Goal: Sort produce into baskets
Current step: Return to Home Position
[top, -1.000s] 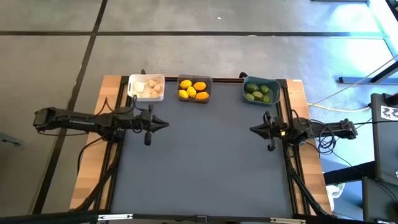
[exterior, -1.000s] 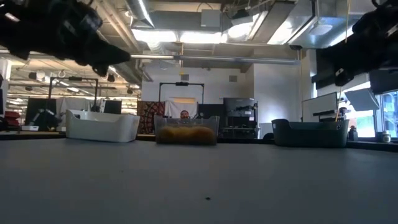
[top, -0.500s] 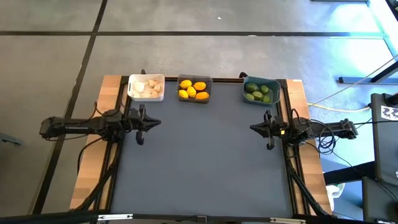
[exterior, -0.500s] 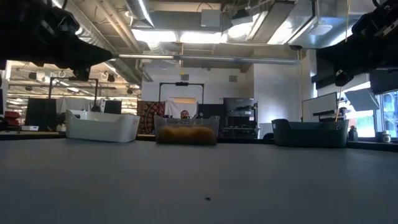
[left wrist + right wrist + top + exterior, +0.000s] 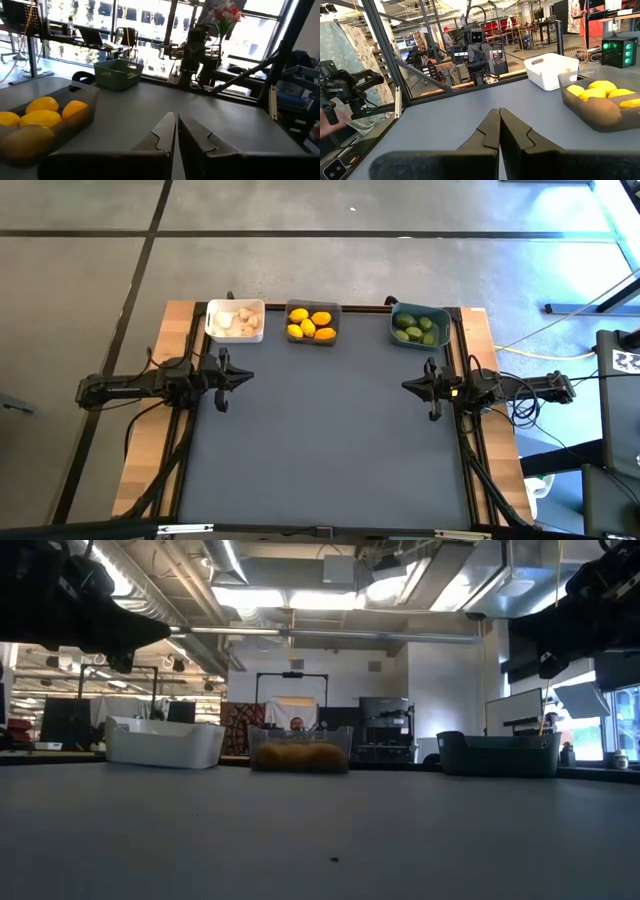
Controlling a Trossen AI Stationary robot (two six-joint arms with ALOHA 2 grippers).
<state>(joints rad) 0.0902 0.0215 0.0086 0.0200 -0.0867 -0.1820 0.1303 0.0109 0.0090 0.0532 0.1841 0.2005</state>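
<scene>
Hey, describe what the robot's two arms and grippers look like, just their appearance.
The left arm and right arm are slim, jointed, nearly black, with black cables looping along them. The right one shows a small yellowish spot near its wrist. The left gripper and right gripper have matte dark jaws, stepped inside and tapering to points.

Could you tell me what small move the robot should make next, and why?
Probably just park the left end effector by its table edge, mirroring the right end effector: both are shut and empty, and all produce lies in the white bin, dark bin or teal bin.
</scene>
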